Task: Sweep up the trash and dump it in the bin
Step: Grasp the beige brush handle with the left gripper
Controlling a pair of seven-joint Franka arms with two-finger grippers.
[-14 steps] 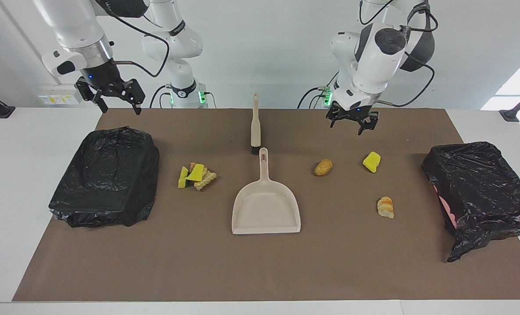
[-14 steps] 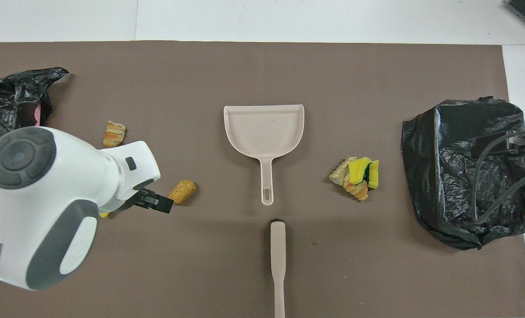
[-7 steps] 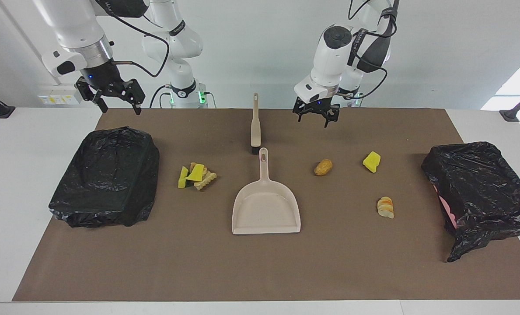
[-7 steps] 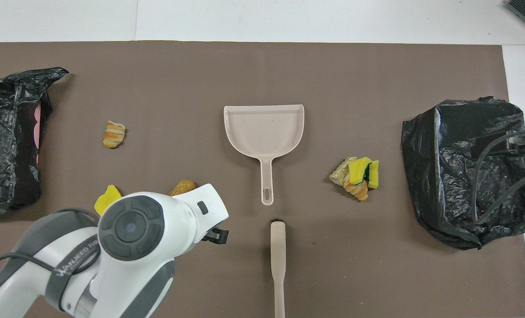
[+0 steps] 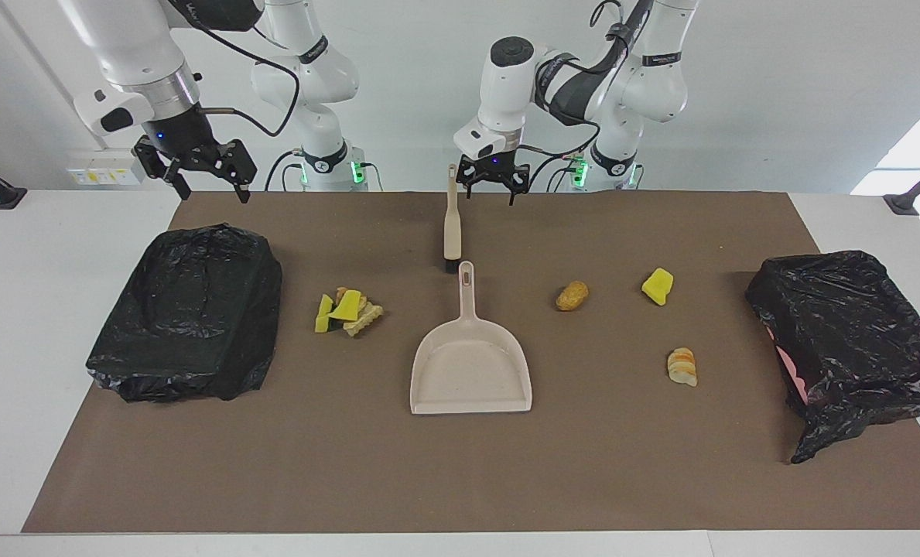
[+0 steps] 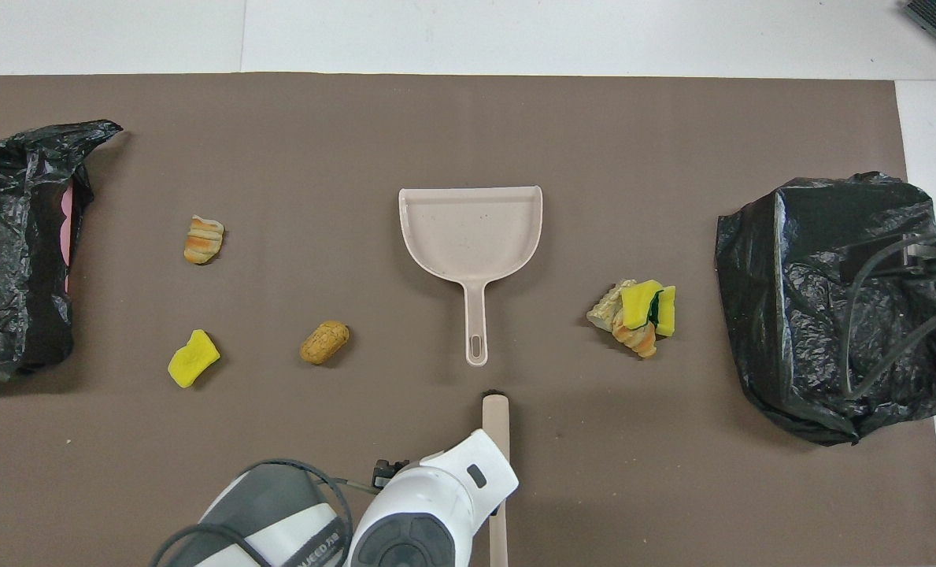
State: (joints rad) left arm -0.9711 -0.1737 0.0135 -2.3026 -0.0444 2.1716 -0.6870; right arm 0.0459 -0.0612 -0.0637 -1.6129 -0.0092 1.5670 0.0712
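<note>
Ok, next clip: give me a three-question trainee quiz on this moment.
1. True or false: the dustpan holds trash.
2. How many loose scraps lie toward the left arm's end, apart from the trash pile?
3. The left gripper is over: A) the brush handle's end B) a black bin C) the dustpan.

Key: 1 false; 2 three: yellow sponge, brown lump, striped piece; 3 A.

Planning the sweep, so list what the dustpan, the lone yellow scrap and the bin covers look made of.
Dustpan: likely rigid plastic, beige, smooth matte, with a moulded rim. Lone yellow scrap: seemingly foam sponge, dull, with rough-cut edges. Bin covers: thin black plastic film, glossy and crinkled.
</note>
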